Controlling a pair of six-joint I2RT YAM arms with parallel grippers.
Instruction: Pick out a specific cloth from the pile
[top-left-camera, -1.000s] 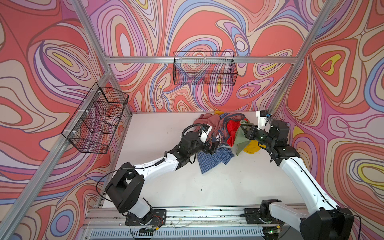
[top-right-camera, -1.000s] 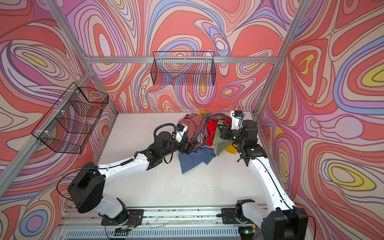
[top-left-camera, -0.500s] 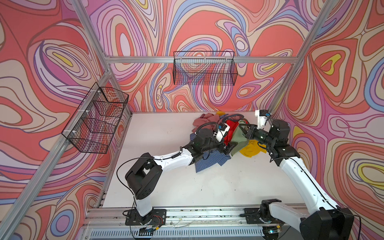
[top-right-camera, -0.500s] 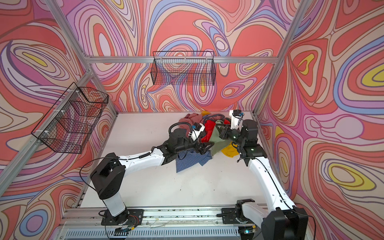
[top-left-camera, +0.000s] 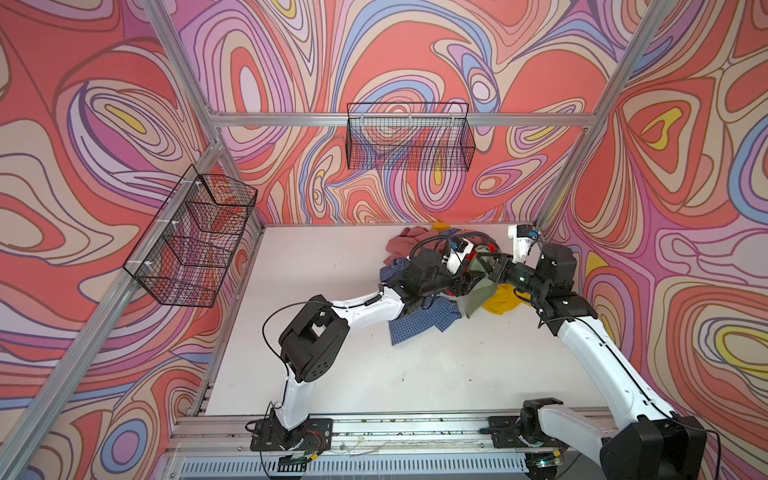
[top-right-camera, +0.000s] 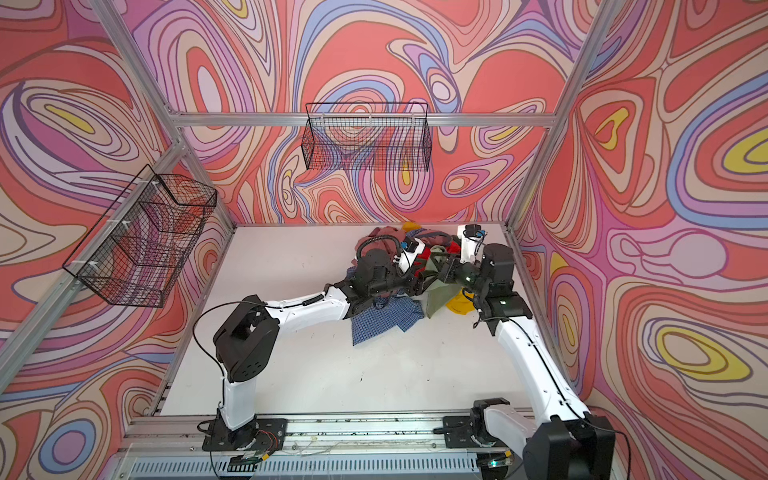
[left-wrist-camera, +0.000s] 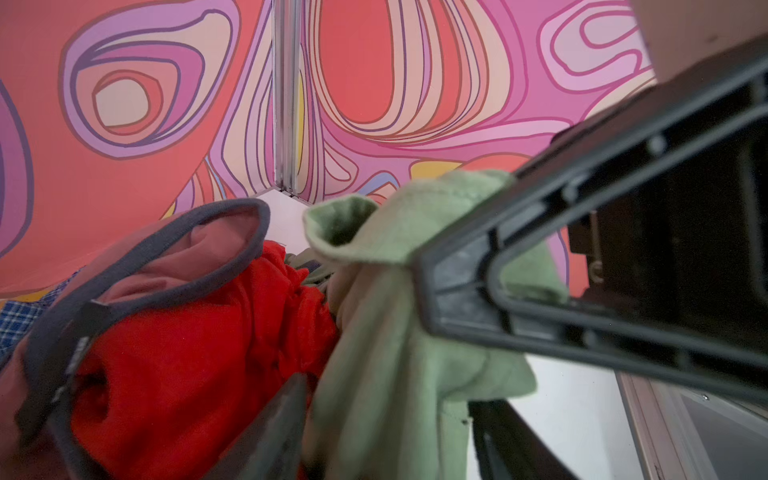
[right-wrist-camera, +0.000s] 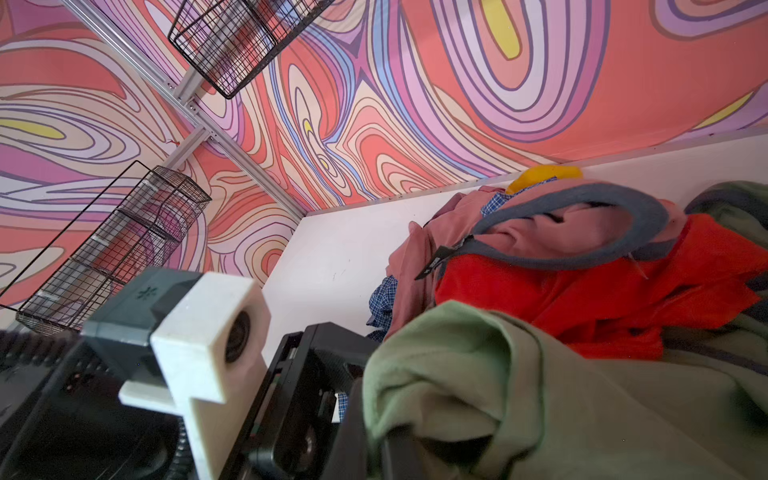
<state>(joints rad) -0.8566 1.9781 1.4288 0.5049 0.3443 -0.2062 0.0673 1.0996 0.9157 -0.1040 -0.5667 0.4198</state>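
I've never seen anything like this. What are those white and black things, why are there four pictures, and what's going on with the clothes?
They are two robot arms fixed to a rail at the near edge, each ending in a two-finger gripper. Two pictures look down from overhead, side by side like a pair of eyes. The other two come from cameras on the arms' wrists. On the white table lies a pile of clothes: dusty pink, red, yellow, and a blue checked shirt. The right gripper is closed on the green cloth, which hangs from it. The left gripper has its fingers either side of that same cloth; whether it pinches it, I cannot tell. Wire baskets hang on the walls.
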